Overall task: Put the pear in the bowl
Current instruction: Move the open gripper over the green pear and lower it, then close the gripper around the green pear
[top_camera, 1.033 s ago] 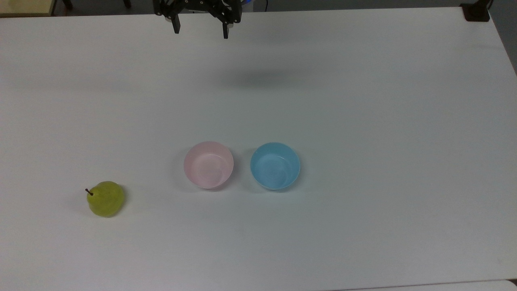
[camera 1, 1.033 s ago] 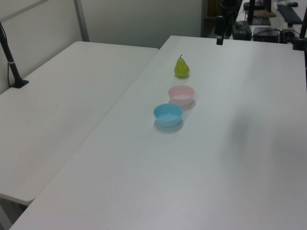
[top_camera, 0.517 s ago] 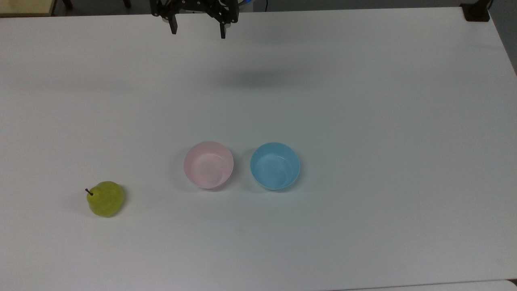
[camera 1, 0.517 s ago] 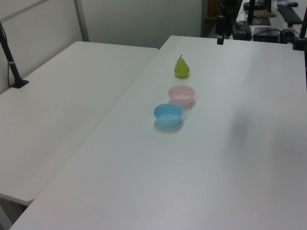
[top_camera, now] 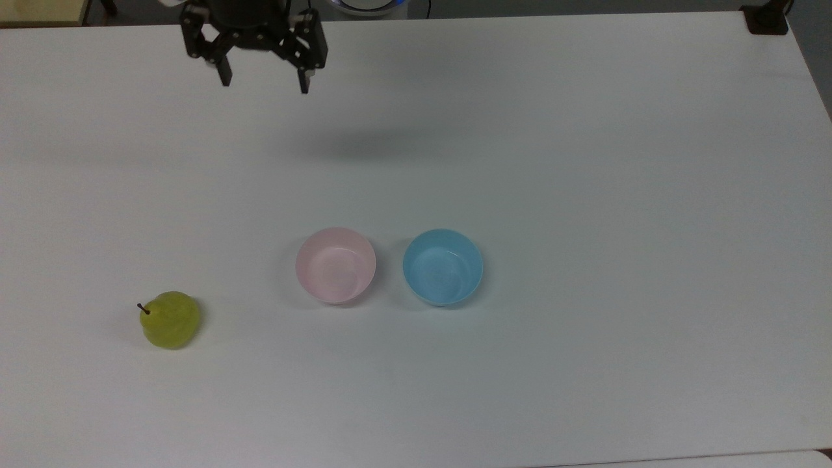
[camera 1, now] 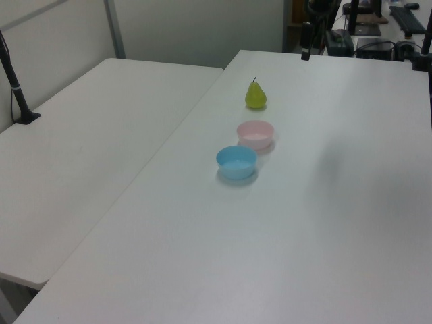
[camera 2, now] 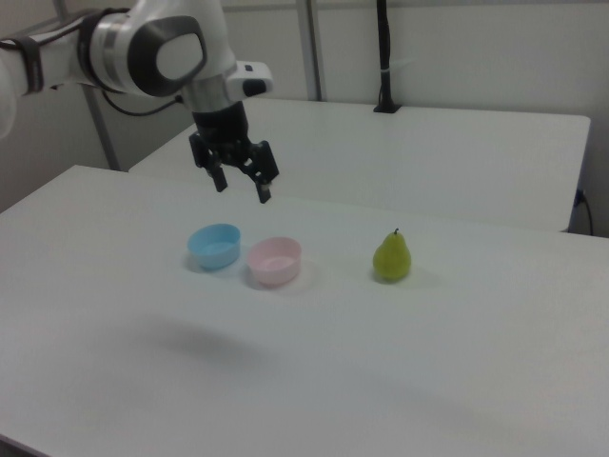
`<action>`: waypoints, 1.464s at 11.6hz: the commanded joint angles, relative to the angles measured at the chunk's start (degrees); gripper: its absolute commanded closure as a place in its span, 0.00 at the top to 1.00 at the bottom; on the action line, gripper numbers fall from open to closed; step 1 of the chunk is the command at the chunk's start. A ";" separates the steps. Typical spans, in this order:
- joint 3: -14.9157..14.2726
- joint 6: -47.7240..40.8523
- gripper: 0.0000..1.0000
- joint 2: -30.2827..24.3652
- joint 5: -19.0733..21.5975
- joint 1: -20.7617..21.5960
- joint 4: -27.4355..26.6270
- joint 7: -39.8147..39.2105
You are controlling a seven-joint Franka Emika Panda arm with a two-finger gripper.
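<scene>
Gripper [top_camera: 263,83] fingers spread, empty, above table [top_camera: 585,162] at top view's 11 o'clock. Pear [top_camera: 170,320] upright at 8 o'clock, apart from pink bowl [top_camera: 335,264]; blue bowl [top_camera: 442,266] just beside it.

Top view looks nearly straight down on my table [top_camera: 585,162], my base at its top edge. Left view sits off one table end, raised, looking along the table's length; blue bowl [camera 1: 236,162] nearest, then pink bowl [camera 1: 255,134], then pear [camera 1: 255,95]. Right view stands at the opposite side, lower and closer, facing me; my gripper [camera 2: 242,189] hangs well short of the bowls, pear on the right view's right. All three share the bowl-and-pear row.
</scene>
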 commanded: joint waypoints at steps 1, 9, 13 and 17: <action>0.35 10.05 1.00 4.92 -0.67 -3.90 0.71 -2.92; -2.63 38.35 1.00 25.75 -3.21 -5.50 8.18 -2.49; -3.34 55.85 1.00 34.45 -2.95 -5.67 8.27 -0.57; -3.34 61.77 1.00 38.07 -3.22 -5.67 8.79 0.94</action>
